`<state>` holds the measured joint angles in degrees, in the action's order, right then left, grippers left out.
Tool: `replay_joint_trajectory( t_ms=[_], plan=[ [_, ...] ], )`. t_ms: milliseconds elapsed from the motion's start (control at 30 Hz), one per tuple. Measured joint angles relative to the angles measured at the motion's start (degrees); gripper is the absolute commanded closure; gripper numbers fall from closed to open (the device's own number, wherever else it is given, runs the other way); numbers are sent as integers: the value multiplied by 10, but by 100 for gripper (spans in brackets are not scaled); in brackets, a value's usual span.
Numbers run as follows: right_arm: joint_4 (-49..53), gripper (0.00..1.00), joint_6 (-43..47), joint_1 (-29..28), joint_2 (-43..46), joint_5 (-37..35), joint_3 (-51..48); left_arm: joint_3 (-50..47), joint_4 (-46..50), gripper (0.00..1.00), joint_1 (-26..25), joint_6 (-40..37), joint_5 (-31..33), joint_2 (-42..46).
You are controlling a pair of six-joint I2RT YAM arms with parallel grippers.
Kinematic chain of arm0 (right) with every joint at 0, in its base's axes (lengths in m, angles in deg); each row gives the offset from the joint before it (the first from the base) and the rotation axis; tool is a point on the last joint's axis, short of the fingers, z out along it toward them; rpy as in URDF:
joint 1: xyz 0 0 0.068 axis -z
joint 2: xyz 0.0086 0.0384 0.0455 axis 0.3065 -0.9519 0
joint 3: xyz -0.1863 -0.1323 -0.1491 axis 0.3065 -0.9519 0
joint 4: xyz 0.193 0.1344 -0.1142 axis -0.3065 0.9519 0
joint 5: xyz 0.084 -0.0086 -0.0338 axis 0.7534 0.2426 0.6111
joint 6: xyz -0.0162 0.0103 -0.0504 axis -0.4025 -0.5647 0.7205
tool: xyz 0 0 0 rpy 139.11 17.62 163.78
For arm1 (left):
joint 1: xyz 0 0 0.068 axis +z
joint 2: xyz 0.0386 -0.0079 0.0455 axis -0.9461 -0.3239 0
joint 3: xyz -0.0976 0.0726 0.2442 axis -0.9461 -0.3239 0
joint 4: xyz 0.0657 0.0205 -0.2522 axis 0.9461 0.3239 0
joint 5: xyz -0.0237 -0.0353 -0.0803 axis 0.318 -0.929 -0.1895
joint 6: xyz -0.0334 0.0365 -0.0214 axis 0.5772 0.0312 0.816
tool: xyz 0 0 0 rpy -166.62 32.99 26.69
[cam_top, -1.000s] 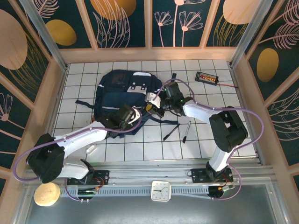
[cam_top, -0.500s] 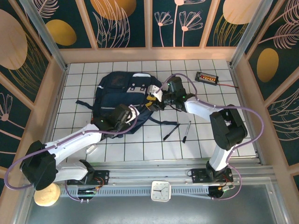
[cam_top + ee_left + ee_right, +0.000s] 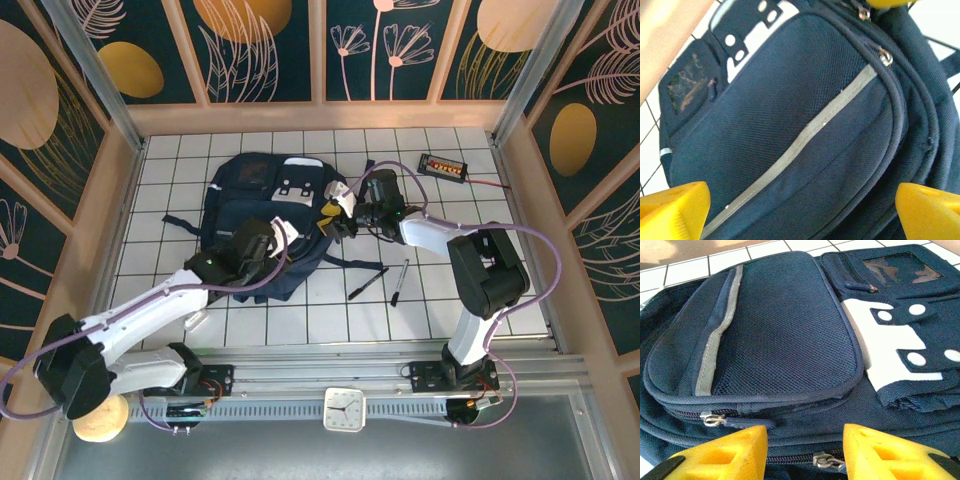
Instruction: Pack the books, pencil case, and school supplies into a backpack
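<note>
White tiles are covering the table [image 3: 500,200], and dark flowered panels are standing round it. On the far left-centre of the tiles the backpack [image 3: 235,195] is lying flat with its front facing up. Its long axis is running near to far, leaning a little. The end with the white patches [image 3: 885,360] is pointing at the far wall, and the front pocket [image 3: 780,325] with its pale stripe [image 3: 805,140] is lying toward the near edge.

Both arms are reaching over it. The left gripper [image 3: 800,207] is hovering above the front pocket with its jaws spread wide and nothing between them. The right gripper [image 3: 805,450] is sitting at the pack's right flank, jaws partly apart and clamping nothing, with a zip pull [image 3: 827,460] lying in the gap, closer to one finger.

The zips are looking closed, so I am judging that opening the pack is the step in hand and packing is not yet starting. Two pens [image 3: 368,282] are waiting on the tiles near and right of the pack, one with its tip at the pack's strap. Next, the right jaws are needing to close squarely on that small pull and draw it along the curved track, while the left gripper is likely needing to pin the fabric so the pack is not sliding
</note>
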<state>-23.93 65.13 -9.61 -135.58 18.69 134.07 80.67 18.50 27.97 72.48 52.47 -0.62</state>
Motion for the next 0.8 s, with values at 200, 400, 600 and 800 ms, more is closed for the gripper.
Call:
replay_joint_trajectory(
  t_ms=[200, 400, 600, 800],
  plan=[
    [-8, 55, -7, -1, 0, 0, -6, 0, -12, 25, 33, -27, -8, -43],
    [-9, 55, -10, -2, 0, 0, -6, 20, -27, 79, 60, -58, -5, -96],
    [-1, 54, 24, -8, 0, 0, -4, 44, -30, 100, 61, -70, -5, -125],
    [21, 53, 85, -15, -21, 0, 43, 49, -27, 100, 61, -70, -3, -114]
  ],
)
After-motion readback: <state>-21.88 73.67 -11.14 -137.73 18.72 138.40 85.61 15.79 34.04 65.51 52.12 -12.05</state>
